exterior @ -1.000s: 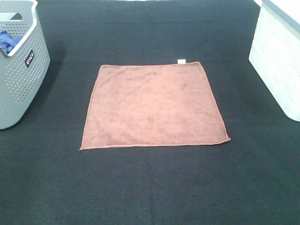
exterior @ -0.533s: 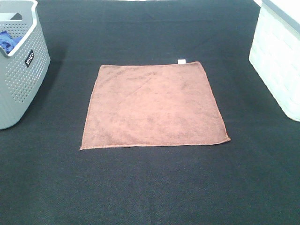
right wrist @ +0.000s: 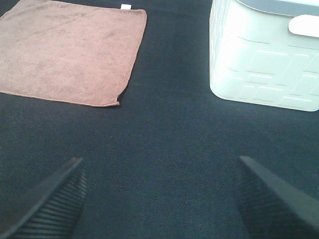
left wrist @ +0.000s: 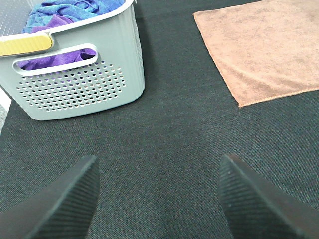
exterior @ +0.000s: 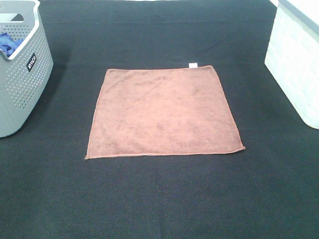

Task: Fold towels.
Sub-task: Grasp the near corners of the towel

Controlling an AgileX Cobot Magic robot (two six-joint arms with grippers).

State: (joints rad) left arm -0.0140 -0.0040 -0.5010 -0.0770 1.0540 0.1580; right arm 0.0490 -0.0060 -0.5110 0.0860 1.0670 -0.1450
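Black mat [exterior: 159, 199], no fold made yet. Towel [exterior: 162, 112] flat, well ahead of both claws, inboard of each. L claw [left wrist: 158, 164] & R claw [right wrist: 160, 164] spread wide, empty. Next, prob: pinch near corners.

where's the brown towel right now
In the high view the brown towel lies flat and unfolded in the middle of the black table, between the grey basket on the left and the white bin on the right, touching neither.

a black table [exterior: 159, 199] carries a flat reddish-brown towel [exterior: 162, 114] between a grey basket [exterior: 25, 89] and a white bin [exterior: 294, 64].
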